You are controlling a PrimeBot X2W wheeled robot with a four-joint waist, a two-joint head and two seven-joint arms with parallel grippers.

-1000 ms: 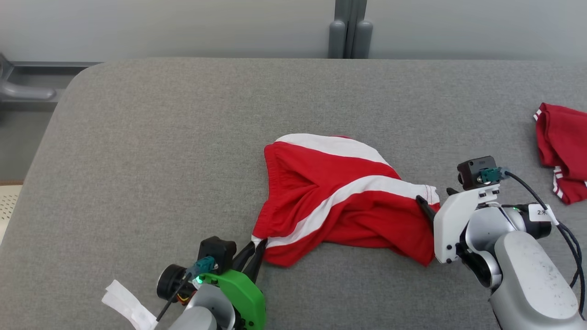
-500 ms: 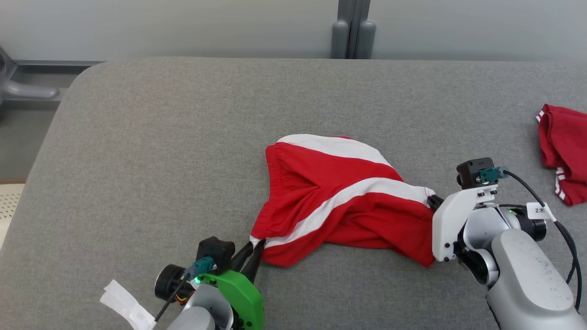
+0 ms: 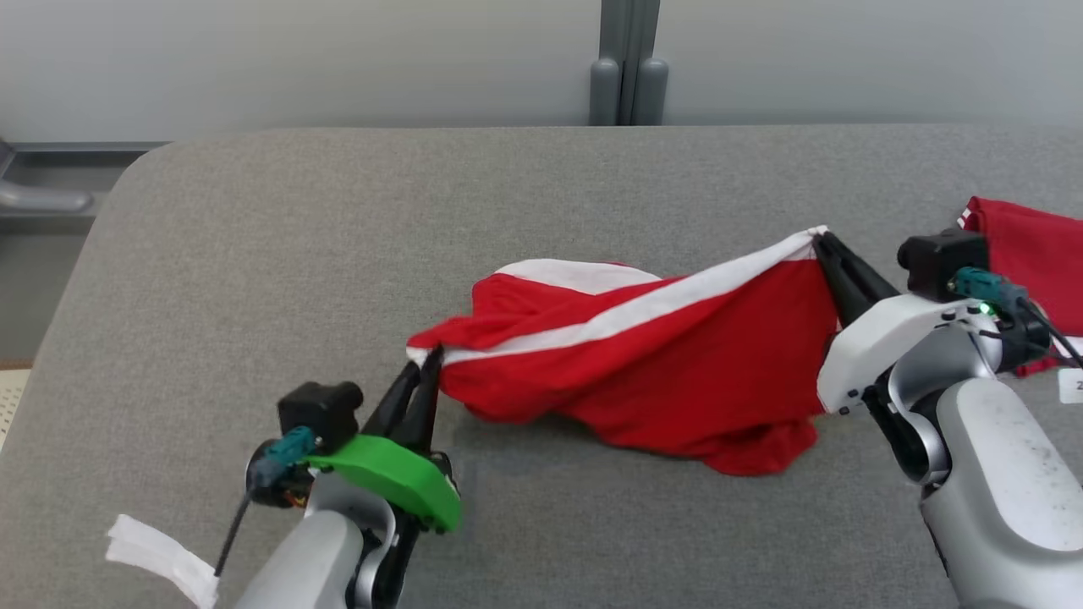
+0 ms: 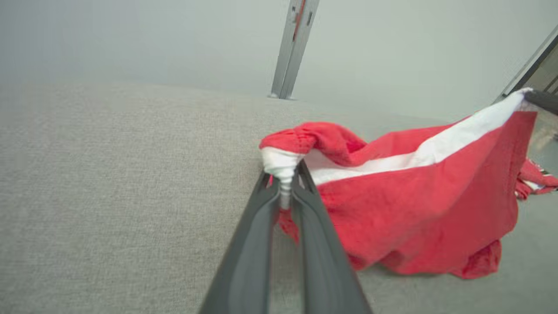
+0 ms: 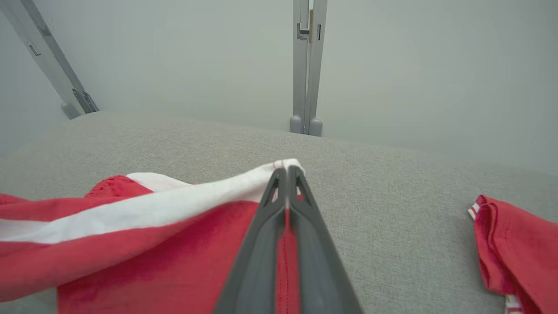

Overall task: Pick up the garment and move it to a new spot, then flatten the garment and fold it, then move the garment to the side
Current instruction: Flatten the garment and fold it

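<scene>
The garment (image 3: 677,372), red with a white stripe, sits centre to centre-right of the head view, partly lifted off the grey padded table (image 3: 338,237). Its striped upper edge is stretched taut between two pinched corners; the red body hangs below, and the lower folds rest on the table at lower centre. The left gripper (image 3: 426,365), lower left of centre, has its jaws clamped tight on the bunched white corner; the left wrist view shows cloth squeezed between both fingers. The right gripper (image 3: 822,241), at right and higher in the frame, has its jaws pressed together on the opposite white-edged corner. A second red garment (image 3: 1028,254) lies on the table at the far right edge, apart from the first. A white strip (image 3: 156,558) is at bottom left, and a grey post (image 3: 622,63) stands at top centre behind the table.
</scene>
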